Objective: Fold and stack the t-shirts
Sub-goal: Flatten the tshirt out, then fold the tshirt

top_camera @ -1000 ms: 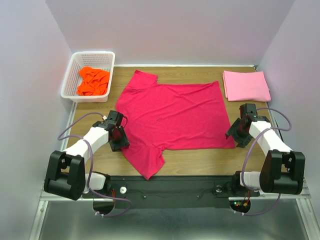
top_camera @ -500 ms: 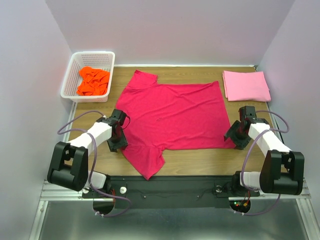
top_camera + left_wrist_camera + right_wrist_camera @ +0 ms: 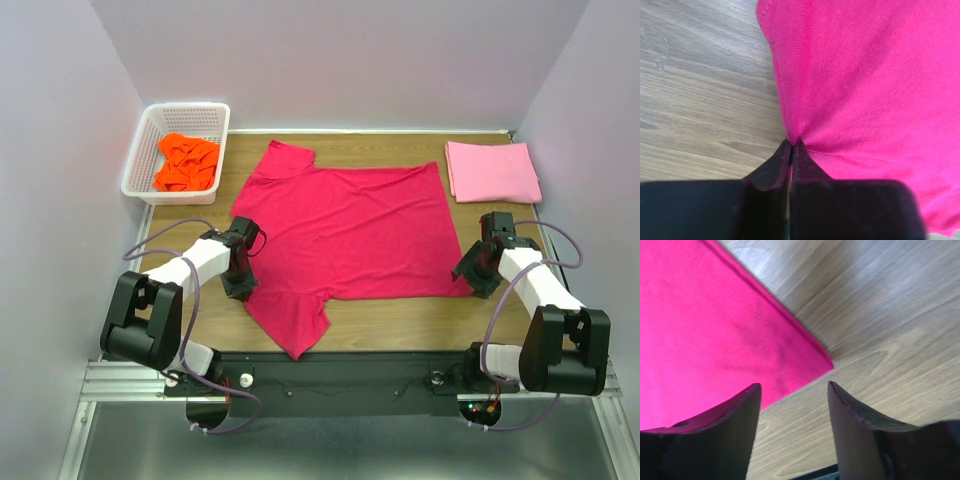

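Note:
The crimson-red t-shirt (image 3: 345, 235) lies spread flat across the middle of the table. My left gripper (image 3: 240, 290) is at the shirt's left edge, just above the near sleeve. In the left wrist view it (image 3: 791, 144) is shut, pinching a small pucker of that red cloth (image 3: 865, 90). My right gripper (image 3: 472, 284) hovers open at the shirt's near right corner (image 3: 826, 361), with the cloth's edge between its fingertips (image 3: 755, 388). A light pink t-shirt (image 3: 492, 170) lies folded at the back right. The bright orange t-shirt (image 3: 187, 162) is crumpled in the basket.
The white lattice basket (image 3: 137, 160) stands at the back left corner. Side walls rise close to both table edges. A black rail (image 3: 340, 365) runs along the near edge between the arm bases.
My left gripper has slid in to the shirt's left edge and shut on the cloth. The right gripper has stayed by the shirt's corner, still open.

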### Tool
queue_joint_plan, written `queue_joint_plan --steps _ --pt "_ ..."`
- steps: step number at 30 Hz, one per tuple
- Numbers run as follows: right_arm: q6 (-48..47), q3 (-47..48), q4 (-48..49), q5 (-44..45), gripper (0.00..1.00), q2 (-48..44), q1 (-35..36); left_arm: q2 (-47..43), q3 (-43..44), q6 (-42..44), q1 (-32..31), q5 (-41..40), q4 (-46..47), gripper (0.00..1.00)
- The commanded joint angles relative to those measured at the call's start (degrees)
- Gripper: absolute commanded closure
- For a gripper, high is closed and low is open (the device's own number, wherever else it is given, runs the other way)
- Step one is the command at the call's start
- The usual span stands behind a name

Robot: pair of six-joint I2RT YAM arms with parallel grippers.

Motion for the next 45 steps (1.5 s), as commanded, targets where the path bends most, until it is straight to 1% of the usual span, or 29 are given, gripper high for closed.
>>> queue_joint_plan --steps 1,4,7,10,15,22,28,32,35,38,39,42,43,45 --pt "1.8 1.4 -2.0 4.2 0.41 -0.1 -1.1 -1.2 0.7 1.1 -0.3 -0.2 -2.0 1.0" --pt "2.0 1.8 -3.2 6.6 0.41 0.5 -2.0 -1.3 0.7 2.1 -0.3 0.2 -2.0 1.0" --pt "2.1 2.1 -3.1 6.9 0.42 1.5 -3.1 -1.5 0.5 2.8 -0.3 0.6 -1.4 1.0" --pt "2.6 2.0 -1.8 5.2 0.44 3.0 -3.2 -2.1 0.3 3.3 -0.2 1.0 -1.0 1.0" --pt "3.3 0.6 2.0 2.1 0.47 2.5 -3.2 -2.6 0.3 2.9 -0.2 0.9 -1.0 1.0" --pt "3.4 -0.5 5.4 -0.1 0.48 6.5 -3.2 -3.2 -0.1 2.6 -0.1 0.9 -0.6 1.0" --pt "3.7 -2.6 6.1 -0.3 0.49 7.7 -3.2 -3.3 0.1 2.3 0.3 0.7 -0.3 1.0" --pt "3.9 -3.5 5.9 0.2 0.52 7.4 -3.2 -3.2 0.0 2.5 0.5 0.4 -0.3 1.0" --pt "3.9 -3.4 5.6 0.5 0.6 7.2 -3.2 -3.5 -0.3 2.5 0.6 0.5 -0.4 1.0" --pt "3.8 -2.8 5.1 1.2 0.72 6.5 -3.3 -3.6 0.0 2.5 1.0 0.2 -0.7 1.0" --pt "3.4 -2.0 4.9 1.5 0.79 6.4 -3.3 -3.7 0.1 2.6 1.1 0.0 -1.1 1.0" --pt "2.7 -0.8 3.9 2.0 0.92 6.4 -3.3 -4.2 1.0 2.4 1.4 -0.2 -1.4 1.0" --pt "2.2 -0.5 3.7 2.0 0.99 6.4 -3.2 -4.4 1.4 2.3 1.5 -0.4 -1.7 1.0" --pt "1.4 1.1 3.0 2.4 0.99 6.4 -3.3 -5.1 1.8 2.2 2.2 -0.8 -1.9 1.0"
